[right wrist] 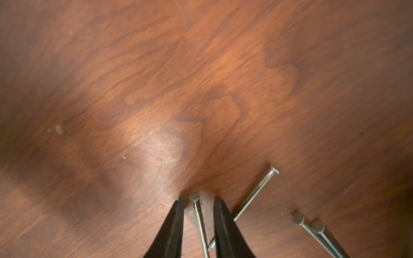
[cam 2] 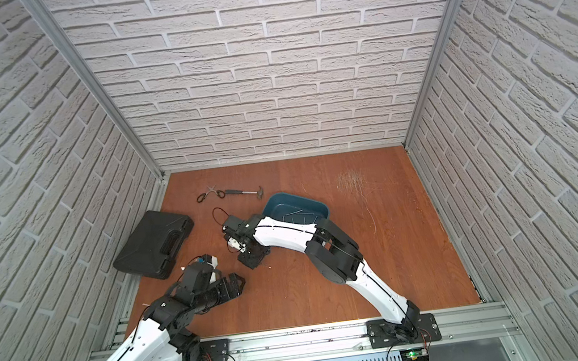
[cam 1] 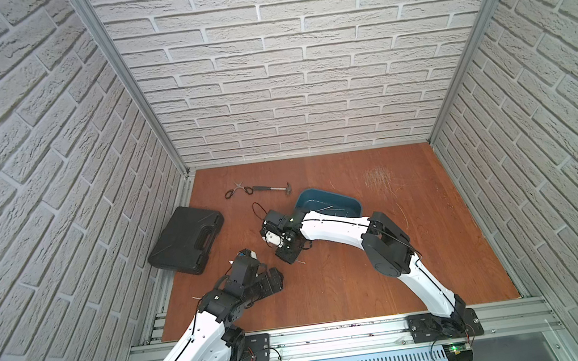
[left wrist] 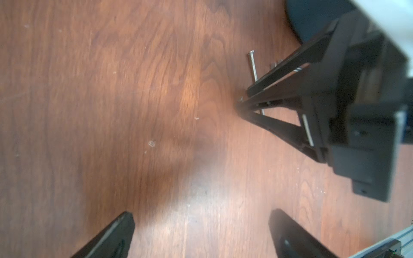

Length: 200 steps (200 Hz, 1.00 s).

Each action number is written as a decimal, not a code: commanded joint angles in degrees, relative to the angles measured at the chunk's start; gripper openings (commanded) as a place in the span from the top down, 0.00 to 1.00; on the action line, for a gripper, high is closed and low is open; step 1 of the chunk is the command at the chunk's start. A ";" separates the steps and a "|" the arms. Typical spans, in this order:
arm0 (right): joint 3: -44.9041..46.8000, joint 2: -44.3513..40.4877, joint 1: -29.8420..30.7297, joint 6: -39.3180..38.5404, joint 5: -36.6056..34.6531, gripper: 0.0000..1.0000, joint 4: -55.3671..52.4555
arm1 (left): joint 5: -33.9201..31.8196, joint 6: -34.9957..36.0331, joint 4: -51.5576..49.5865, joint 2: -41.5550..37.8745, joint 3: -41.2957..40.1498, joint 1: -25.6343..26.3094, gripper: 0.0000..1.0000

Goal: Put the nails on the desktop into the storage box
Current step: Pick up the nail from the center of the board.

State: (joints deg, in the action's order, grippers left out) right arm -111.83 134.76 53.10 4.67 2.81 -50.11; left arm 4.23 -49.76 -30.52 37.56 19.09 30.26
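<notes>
My right gripper (right wrist: 197,198) points down at the desktop (cam 1: 350,279), its jaws narrowly apart astride one nail (right wrist: 199,221), with a gap showing on each side. A second nail (right wrist: 257,192) lies crossed just beside one finger, and two more nails (right wrist: 312,232) lie further off. In a top view the right gripper (cam 1: 288,257) is in front of the teal storage box (cam 1: 328,199), which holds several nails (cam 1: 325,207). My left gripper (left wrist: 201,219) hovers open and empty over bare wood, near the right gripper (left wrist: 243,99) and a nail (left wrist: 253,67).
A black tool case (cam 1: 186,246) lies at the left edge. Scissors (cam 1: 238,192) and a hammer (cam 1: 273,188) lie at the back left, behind the box. Brick-pattern walls enclose three sides; an aluminium rail (cam 1: 338,334) runs along the front.
</notes>
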 commanded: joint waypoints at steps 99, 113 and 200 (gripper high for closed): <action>5.74 -1.87 1.65 2.41 1.42 0.98 2.14 | 0.15 -0.13 -1.16 -2.05 -0.86 -0.38 0.02; 5.93 -2.74 1.71 3.15 2.23 0.98 2.76 | 0.03 -0.25 -1.45 -2.27 -0.89 -0.34 0.02; 5.78 -7.68 1.48 5.32 5.01 0.98 3.78 | -0.02 -0.24 -2.07 -3.01 -0.22 -0.33 0.02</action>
State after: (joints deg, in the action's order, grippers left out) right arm -106.76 132.03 54.00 8.82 6.35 -46.19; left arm 4.23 -49.76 -32.47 34.87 19.09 30.26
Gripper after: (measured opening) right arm 0.059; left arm 0.982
